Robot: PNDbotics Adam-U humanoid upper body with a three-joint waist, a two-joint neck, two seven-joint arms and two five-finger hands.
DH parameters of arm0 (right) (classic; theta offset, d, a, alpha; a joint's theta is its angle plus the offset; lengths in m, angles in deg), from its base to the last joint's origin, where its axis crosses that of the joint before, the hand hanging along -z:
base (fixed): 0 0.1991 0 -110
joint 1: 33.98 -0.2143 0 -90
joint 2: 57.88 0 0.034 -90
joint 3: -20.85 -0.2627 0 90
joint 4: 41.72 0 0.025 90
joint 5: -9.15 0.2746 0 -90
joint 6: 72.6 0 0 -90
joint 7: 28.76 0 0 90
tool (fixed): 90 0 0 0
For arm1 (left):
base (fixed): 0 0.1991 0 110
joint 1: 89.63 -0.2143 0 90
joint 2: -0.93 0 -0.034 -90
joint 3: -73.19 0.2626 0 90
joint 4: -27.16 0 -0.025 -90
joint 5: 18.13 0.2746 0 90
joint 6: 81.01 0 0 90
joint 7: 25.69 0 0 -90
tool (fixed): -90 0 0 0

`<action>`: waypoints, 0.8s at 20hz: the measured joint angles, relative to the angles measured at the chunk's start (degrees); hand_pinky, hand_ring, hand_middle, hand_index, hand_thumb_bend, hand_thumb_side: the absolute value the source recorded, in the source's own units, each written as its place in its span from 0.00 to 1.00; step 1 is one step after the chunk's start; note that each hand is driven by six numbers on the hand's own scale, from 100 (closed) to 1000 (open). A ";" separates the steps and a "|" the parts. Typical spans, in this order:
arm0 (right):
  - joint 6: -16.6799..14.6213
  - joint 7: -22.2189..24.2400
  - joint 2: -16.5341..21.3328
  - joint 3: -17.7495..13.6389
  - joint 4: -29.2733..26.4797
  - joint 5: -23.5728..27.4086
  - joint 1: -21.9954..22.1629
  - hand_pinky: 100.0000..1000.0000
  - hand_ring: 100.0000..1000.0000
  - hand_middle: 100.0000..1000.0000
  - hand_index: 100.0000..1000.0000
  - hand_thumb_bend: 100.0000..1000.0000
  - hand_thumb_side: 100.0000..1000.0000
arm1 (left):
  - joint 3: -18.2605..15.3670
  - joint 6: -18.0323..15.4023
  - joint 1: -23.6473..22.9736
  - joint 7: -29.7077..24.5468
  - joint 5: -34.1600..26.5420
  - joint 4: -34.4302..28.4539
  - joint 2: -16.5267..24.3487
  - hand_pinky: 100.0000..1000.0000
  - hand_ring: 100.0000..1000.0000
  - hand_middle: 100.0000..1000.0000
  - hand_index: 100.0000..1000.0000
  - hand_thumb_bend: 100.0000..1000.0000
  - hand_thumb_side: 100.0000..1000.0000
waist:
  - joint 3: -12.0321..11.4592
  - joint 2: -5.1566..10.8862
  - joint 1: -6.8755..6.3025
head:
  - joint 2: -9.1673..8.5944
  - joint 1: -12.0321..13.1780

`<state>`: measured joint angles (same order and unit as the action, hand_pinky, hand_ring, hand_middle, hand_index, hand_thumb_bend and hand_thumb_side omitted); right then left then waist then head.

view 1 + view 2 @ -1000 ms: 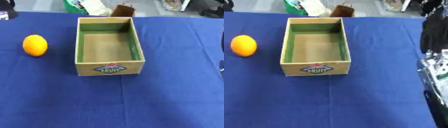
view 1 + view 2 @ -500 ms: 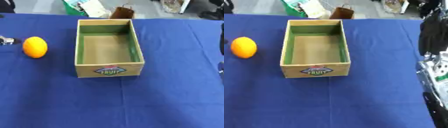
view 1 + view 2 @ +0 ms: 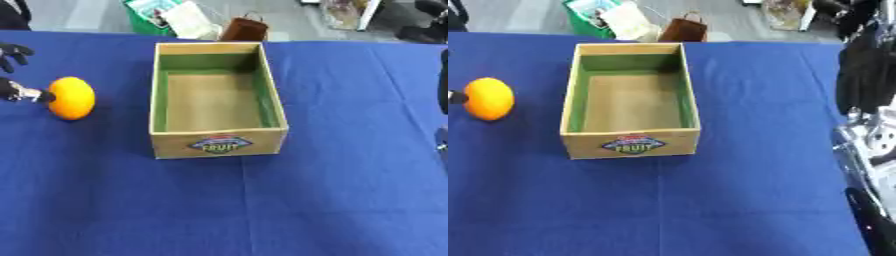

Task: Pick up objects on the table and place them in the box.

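1 orange (image 3: 71, 98) left of box (image 3: 217, 142)

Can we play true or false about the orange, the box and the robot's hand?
1. The orange is inside the box. False: it lies on the blue tablecloth, left of the box.
2. The box has nothing in it. True.
3. The left hand is at the orange's left side. True.
4. The box is lined red inside. False: its inner walls are green.
5. The box's label reads FRUIT. True.
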<state>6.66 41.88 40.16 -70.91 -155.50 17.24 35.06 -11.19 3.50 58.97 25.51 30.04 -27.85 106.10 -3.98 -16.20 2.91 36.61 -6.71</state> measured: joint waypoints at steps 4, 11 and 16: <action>0.13 0.11 0.00 0.01 0.00 0.00 0.11 0.75 0.74 0.71 0.83 0.00 1.00 | 0.40 -0.71 0.58 -1.88 -1.46 0.41 -0.90 0.71 0.79 0.85 1.00 0.62 0.60 | 0.05 0.00 -0.19 | 0.00 0.04; 0.24 0.23 -0.01 0.04 0.00 0.00 0.11 0.75 0.74 0.71 0.83 0.00 1.00 | 0.83 -0.61 1.48 -2.82 1.29 2.97 -2.84 0.66 0.78 0.86 1.00 0.66 0.61 | 0.49 0.00 -0.36 | -0.06 0.15; 0.37 0.36 -0.03 0.06 0.00 0.00 0.11 0.75 0.74 0.71 0.82 0.00 1.00 | 1.02 0.55 1.88 -0.65 9.82 5.49 -4.17 0.65 0.78 0.86 1.00 0.67 0.63 | 0.82 -0.04 -0.44 | -0.40 0.38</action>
<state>7.03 42.24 40.14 -70.86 -155.50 17.24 35.17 -10.17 4.05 60.85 24.86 39.87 -22.36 101.92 -3.15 -16.24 2.47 36.21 -6.34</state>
